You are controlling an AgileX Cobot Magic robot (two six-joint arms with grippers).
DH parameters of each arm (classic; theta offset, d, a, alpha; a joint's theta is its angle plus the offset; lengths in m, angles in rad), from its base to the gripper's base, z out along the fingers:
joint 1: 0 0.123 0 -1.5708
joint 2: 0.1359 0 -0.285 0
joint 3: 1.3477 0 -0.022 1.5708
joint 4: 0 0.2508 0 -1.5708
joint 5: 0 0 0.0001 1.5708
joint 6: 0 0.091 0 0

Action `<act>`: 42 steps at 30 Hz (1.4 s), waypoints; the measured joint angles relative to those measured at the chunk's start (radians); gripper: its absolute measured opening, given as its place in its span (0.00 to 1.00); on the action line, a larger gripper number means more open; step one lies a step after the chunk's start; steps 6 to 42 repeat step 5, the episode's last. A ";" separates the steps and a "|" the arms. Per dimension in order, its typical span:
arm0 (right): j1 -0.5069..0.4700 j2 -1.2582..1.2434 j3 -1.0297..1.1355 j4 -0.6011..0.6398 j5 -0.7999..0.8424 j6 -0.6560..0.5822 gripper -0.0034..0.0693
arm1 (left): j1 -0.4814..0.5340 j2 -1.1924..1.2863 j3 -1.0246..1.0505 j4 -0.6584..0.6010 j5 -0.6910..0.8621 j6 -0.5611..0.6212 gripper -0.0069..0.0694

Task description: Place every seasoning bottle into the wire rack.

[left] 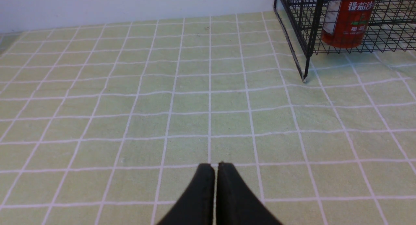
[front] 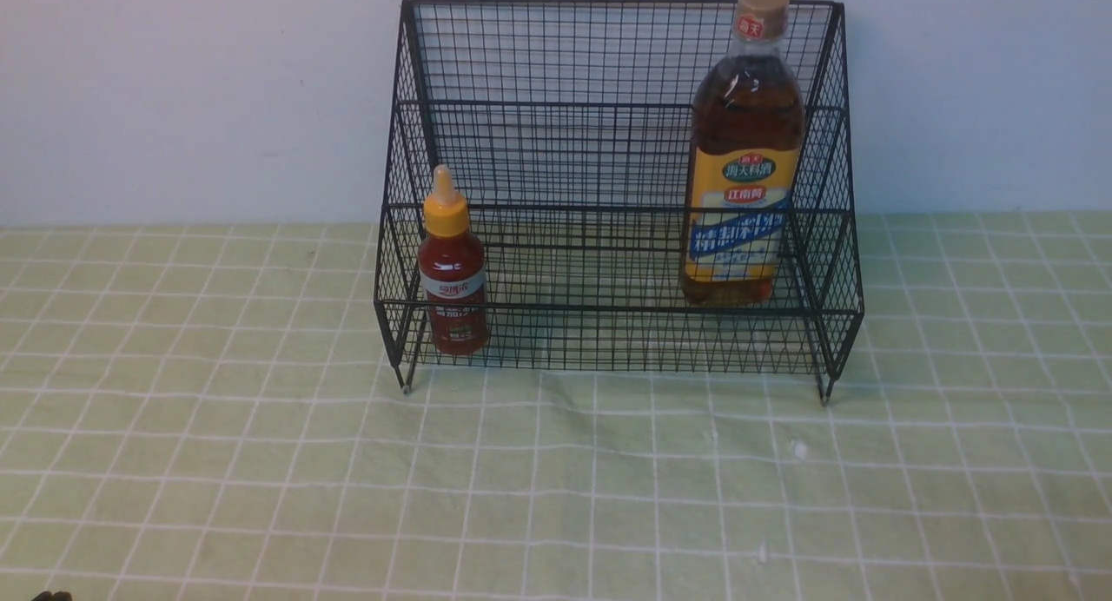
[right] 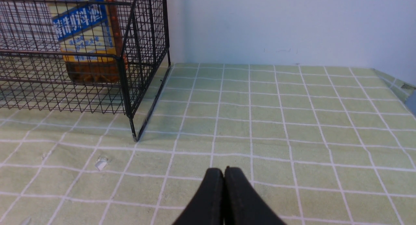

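Before you lies the green tablecloth with its white grid lines, covering the whole work surface up to the pale wall behind. On it, toward the back and slightly right of centre in your front view, stands the black wire rack, a single-tier mesh shelf with slanted sides and short legs resting on the cloth. Both seasoning bottles are already inside the rack. At the rack's right end you see the tall amber bottle, upright, with a yellow-and-blue label and a tan cap that reaches about level with the rack's top edge; your right wrist view shows its lower half behind the mesh, close to the rack's right side wall. At the rack's left end, just inside the front corner, stands the small red sauce bottle, upright, its yellow nozzle cap pointing up; your left wrist view shows its red base through the wire. The two bottles are well apart, with bare mesh between them. Your left gripper sits low over open cloth, well clear of the rack's left front leg, its two black fingers pressed together with nothing between them. Your right gripper is likewise closed on nothing, fingers touching, over the cloth and apart from the rack's right front leg. A few small white specks lie on the cloth in front of the rack.
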State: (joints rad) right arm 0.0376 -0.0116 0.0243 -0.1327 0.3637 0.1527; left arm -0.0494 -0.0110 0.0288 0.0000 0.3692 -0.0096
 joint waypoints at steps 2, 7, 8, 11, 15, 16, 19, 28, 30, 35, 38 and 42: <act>0.000 0.000 0.000 0.000 0.000 0.000 0.03 | 0.000 0.000 0.000 0.000 0.000 0.000 0.08; 0.000 0.000 0.000 0.000 0.000 0.000 0.03 | 0.000 0.000 0.000 0.000 0.000 0.000 0.08; 0.000 0.000 0.000 0.000 0.000 0.000 0.03 | 0.000 0.000 0.000 0.000 0.000 0.000 0.08; 0.000 0.000 0.000 0.000 0.000 0.000 0.03 | 0.000 0.000 0.000 0.000 0.000 0.000 0.08; 0.000 0.000 0.000 0.000 0.000 0.000 0.03 | 0.000 0.000 0.000 0.000 0.000 0.000 0.08; 0.000 0.000 0.000 0.000 0.000 0.000 0.03 | 0.000 0.000 0.000 0.000 0.000 0.000 0.08; 0.000 0.000 0.000 0.000 0.000 0.000 0.03 | 0.000 0.000 0.000 0.000 0.000 0.000 0.08; 0.000 0.000 0.000 0.000 0.000 0.000 0.03 | 0.000 0.000 0.000 0.000 0.000 0.000 0.08; 0.000 0.000 0.000 0.000 0.000 0.000 0.03 | 0.000 0.000 0.000 0.000 0.000 0.000 0.08; 0.000 0.000 0.000 0.000 0.000 0.000 0.03 | 0.000 0.000 0.000 0.000 0.000 0.000 0.08; 0.000 0.000 0.000 0.000 0.000 0.000 0.03 | 0.000 0.000 0.000 0.000 0.000 0.000 0.08; 0.000 0.000 0.000 0.000 0.000 0.000 0.03 | 0.000 0.000 0.000 0.000 0.000 0.000 0.08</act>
